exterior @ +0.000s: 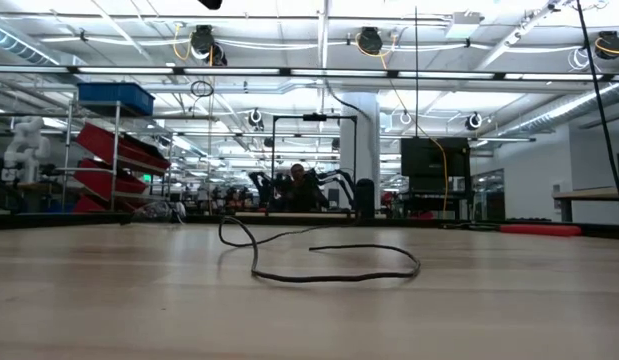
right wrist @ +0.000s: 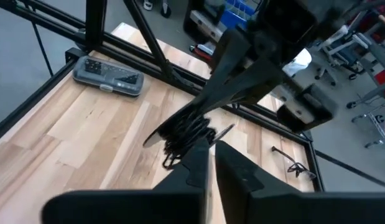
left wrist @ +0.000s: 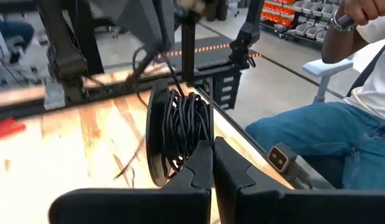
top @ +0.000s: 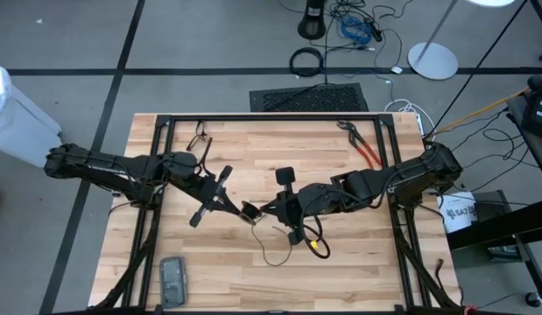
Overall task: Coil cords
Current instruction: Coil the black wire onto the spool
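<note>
Black cord (left wrist: 183,127), bundled into a coil, sits mid-frame in the high view, pinched by the left gripper (top: 246,213), its tail trailing toward the lower centre. Opposite it, the right gripper (top: 263,211) looks nearly closed against that bundle; whether it grips, I cannot tell.

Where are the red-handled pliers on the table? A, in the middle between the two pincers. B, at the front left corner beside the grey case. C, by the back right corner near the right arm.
C: in the high view the pliers lie at the table's back right, near the right arm.
</note>
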Available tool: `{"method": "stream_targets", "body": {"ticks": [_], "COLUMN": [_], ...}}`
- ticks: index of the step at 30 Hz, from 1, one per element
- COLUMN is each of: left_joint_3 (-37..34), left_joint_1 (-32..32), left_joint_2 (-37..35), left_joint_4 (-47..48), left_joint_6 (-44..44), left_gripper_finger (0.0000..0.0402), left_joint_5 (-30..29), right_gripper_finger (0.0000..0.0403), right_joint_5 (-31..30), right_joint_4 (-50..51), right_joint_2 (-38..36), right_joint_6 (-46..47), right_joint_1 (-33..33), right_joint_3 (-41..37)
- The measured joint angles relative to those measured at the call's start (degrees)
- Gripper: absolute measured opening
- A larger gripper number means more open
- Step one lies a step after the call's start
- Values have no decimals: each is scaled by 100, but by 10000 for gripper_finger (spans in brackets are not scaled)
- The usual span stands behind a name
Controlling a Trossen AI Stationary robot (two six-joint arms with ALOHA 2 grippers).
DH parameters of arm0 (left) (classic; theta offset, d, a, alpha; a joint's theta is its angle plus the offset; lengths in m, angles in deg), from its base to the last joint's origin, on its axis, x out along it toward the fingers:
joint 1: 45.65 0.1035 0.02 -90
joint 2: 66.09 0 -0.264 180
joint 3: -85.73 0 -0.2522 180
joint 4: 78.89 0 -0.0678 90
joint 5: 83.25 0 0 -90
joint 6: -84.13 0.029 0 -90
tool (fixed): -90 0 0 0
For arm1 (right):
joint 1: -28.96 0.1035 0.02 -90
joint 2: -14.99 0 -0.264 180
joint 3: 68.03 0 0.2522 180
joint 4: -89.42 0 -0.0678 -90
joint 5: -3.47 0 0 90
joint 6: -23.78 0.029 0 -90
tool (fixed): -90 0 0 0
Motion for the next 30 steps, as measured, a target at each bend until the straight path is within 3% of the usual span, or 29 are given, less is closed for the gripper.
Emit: {"method": "stream_targets", "body": {"ticks": [7,12,16,19,21,25,30], "left_joint_3": [-8,-8,-8,-8,-8,-8,-8], "left_joint_1": [0,0,0,0,0,5,97], "left_joint_2": [6,6,6,6,6,6,6], "left_joint_4": [175,482,648,646,641,608,541], "left_joint_6": [-231,-233,-233,-231,-231,-211,-179], "left_gripper_finger": [2,2,2,2,2,2,2], "left_joint_5": [2,-146,-305,-369,-385,-427,-450], "right_gripper_finger": [59,84,94,95,94,95,103], "right_joint_5": [22,176,307,168,-331,-1033,-1104], "right_joint_4": [436,1072,1153,581,-66,-1994,-3505], "right_joint_2": [-17,-2,29,29,31,160,496], "right_joint_6": [598,1731,2544,3118,3523,3892,4375], "right_joint_1": [1,94,418,683,844,1003,723], "right_joint_3": [0,-55,-590,-1288,-1803,-2893,-3517]}}
